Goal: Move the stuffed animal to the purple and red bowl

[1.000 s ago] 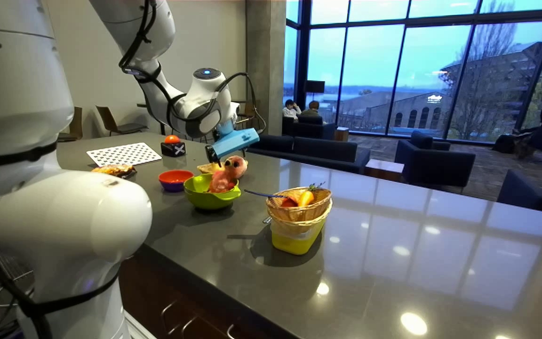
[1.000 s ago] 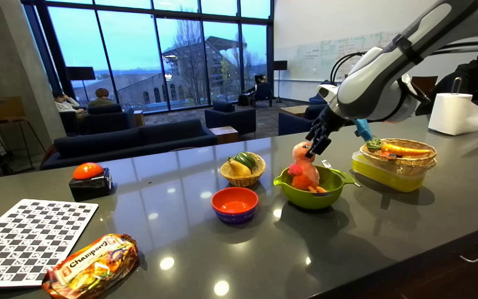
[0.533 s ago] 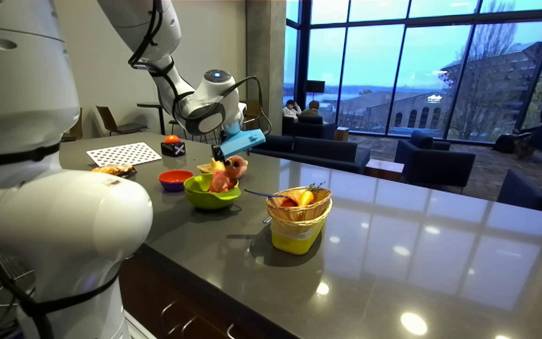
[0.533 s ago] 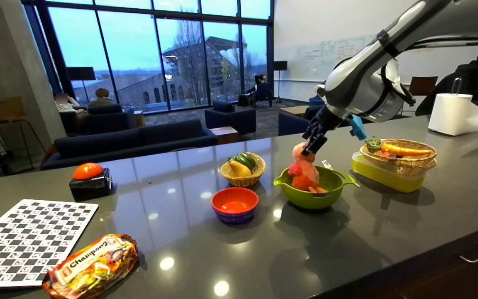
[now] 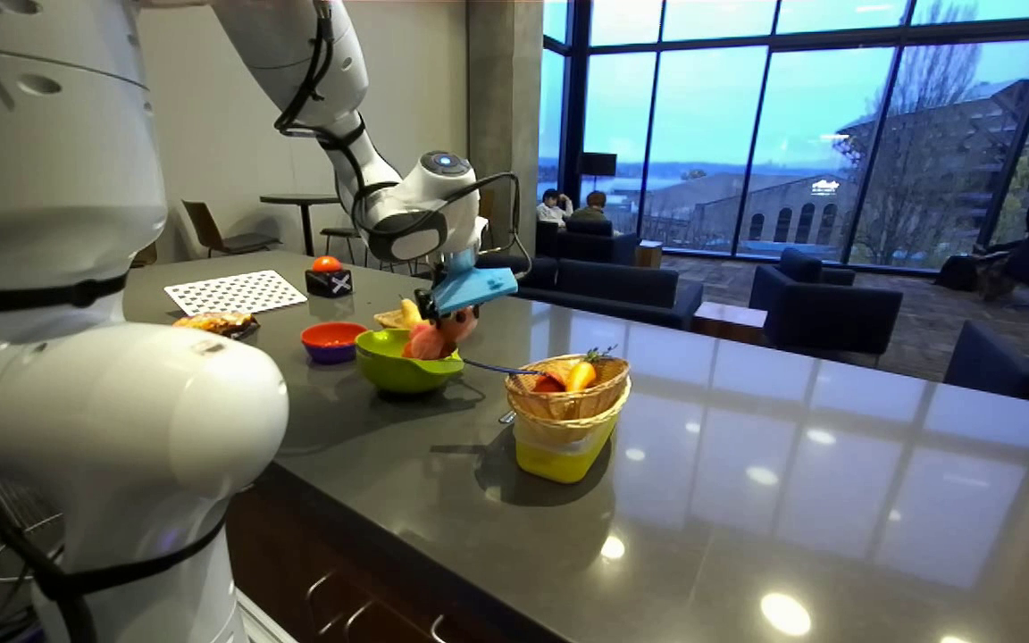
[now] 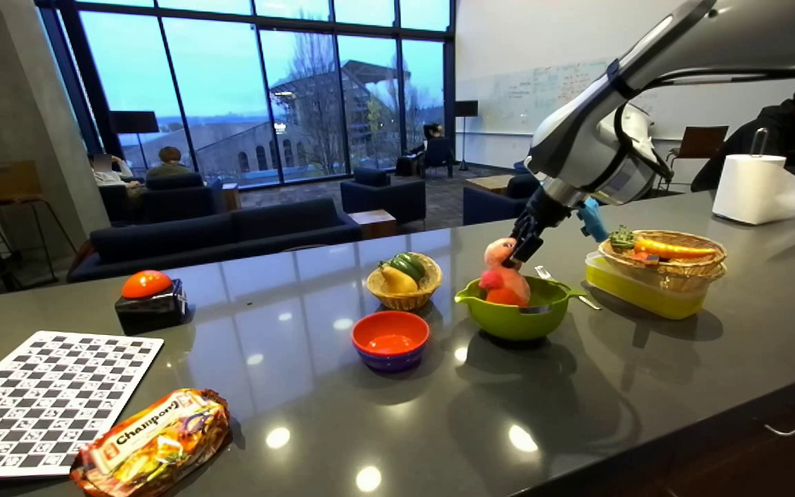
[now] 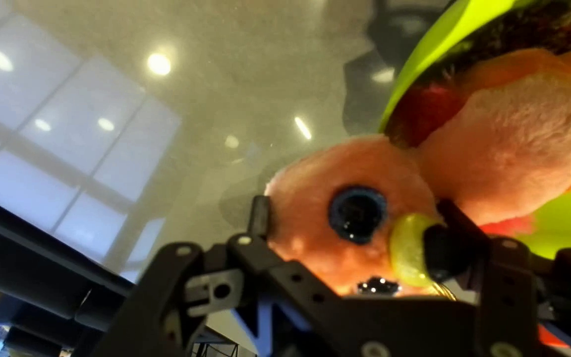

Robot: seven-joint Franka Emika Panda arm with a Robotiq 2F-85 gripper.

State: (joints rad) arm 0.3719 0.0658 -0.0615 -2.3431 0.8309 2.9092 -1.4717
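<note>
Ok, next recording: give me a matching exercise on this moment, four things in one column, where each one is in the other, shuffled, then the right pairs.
Things
1. stuffed animal
2. purple and red bowl
3. carrot
4. orange dome

Places
A. in a wicker basket
B. head between the fingers of the gripper
C. on a black box
D. beside the green bowl, apart from it

Pairs: 1-B, 2-D, 3-A, 4-C

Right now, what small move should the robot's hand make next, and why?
Probably tighten the hand gently on the head of the stuffed animal. In the wrist view its fingers flank the head; how firmly they grip, I can't tell. The toy's body sits in the green bowl, so a sure hold seems wise before lifting toward the purple and red bowl.
</note>
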